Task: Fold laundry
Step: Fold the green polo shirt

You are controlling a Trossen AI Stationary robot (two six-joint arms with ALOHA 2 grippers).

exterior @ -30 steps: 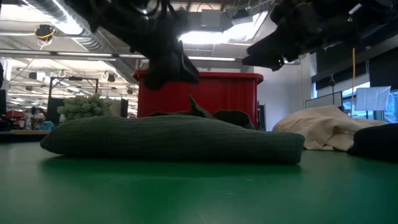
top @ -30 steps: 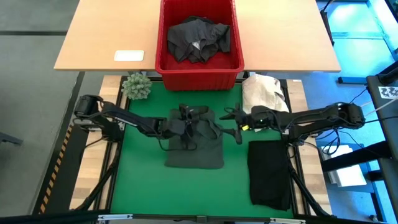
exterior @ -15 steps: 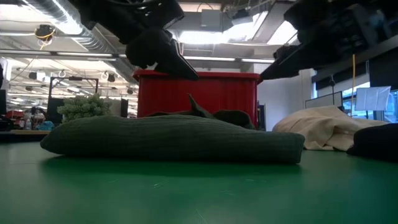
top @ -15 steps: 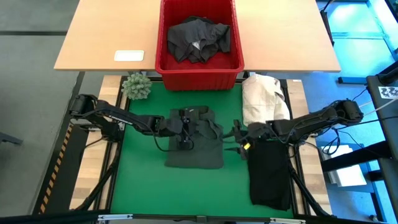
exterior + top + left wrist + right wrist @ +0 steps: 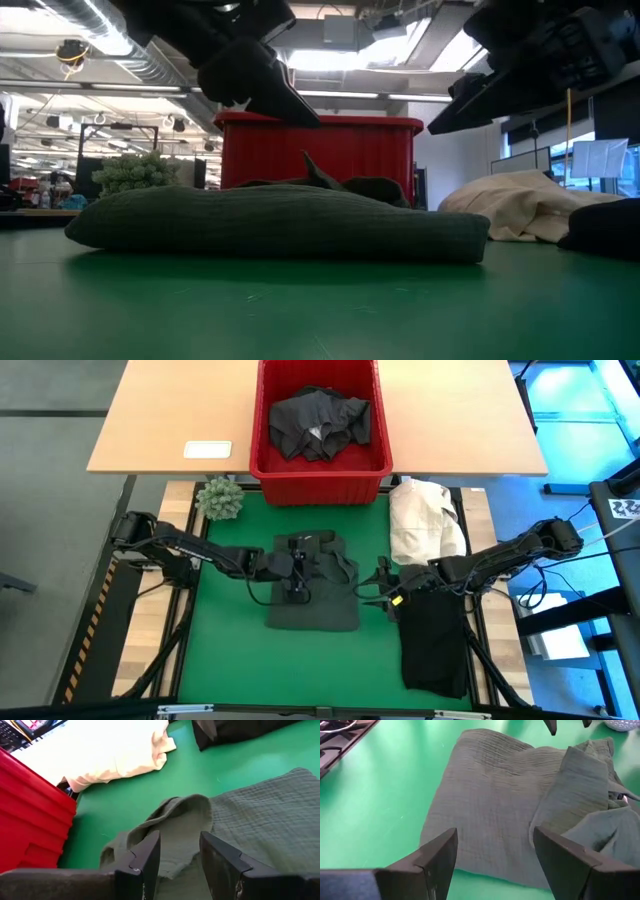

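A dark green garment (image 5: 312, 588) lies folded on the green mat, its far part bunched into ridges (image 5: 175, 812). My left gripper (image 5: 298, 572) hovers open above that bunched far part, with cloth showing between its fingers (image 5: 180, 840) but clear of them. My right gripper (image 5: 371, 589) hangs wide open just off the garment's right edge (image 5: 495, 837), above the mat. In the low view both grippers, left (image 5: 262, 88) and right (image 5: 478, 98), stand well above the garment (image 5: 280, 222). A black folded garment (image 5: 433, 638) lies at the near right. More dark garments (image 5: 320, 420) sit in the red basket (image 5: 268, 460).
A cream-white cloth heap (image 5: 424, 520) lies at the far right of the mat, beside the right arm. A small green plant (image 5: 220, 498) stands at the far left corner. The basket sits on a wooden table with a white card (image 5: 208, 450). Bare mat (image 5: 230, 650) lies near left.
My right gripper has swung from beside the cream heap toward the table's near edge and sunk a little, ending at the green garment's right edge. My left gripper has rolled about its wrist above the garment's far part. The garment has stayed put.
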